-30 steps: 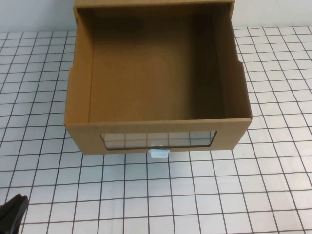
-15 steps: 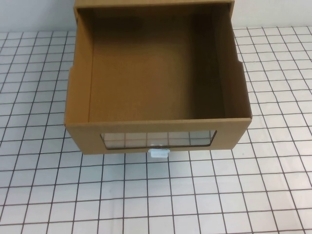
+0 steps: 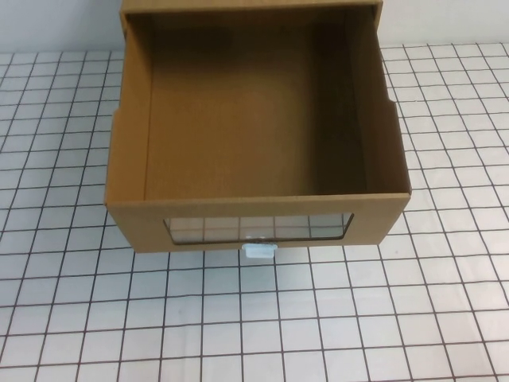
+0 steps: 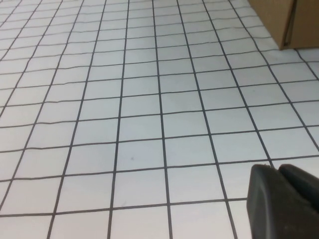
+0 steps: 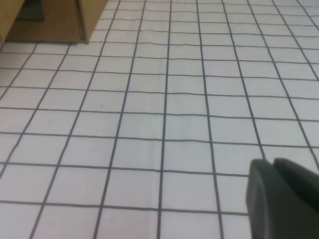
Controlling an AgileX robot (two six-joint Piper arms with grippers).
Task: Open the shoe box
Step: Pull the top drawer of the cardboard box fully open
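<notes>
The brown cardboard shoe box stands at the back middle of the table with its top open and its inside bare. Its front wall has a clear window and a small white tab below it. Neither gripper shows in the high view. In the left wrist view my left gripper hangs low over the gridded table, fingers pressed together and holding nothing, with a corner of the box well ahead. My right gripper is likewise shut and empty over the table, far from the box's corner.
A white table with a black grid spreads in front of the box and on both sides. A pale wall runs behind the box.
The dark tip of my left gripper, seen at the high view's lower left corner a second ago, has drawn back out of that view. The box has not moved.
</notes>
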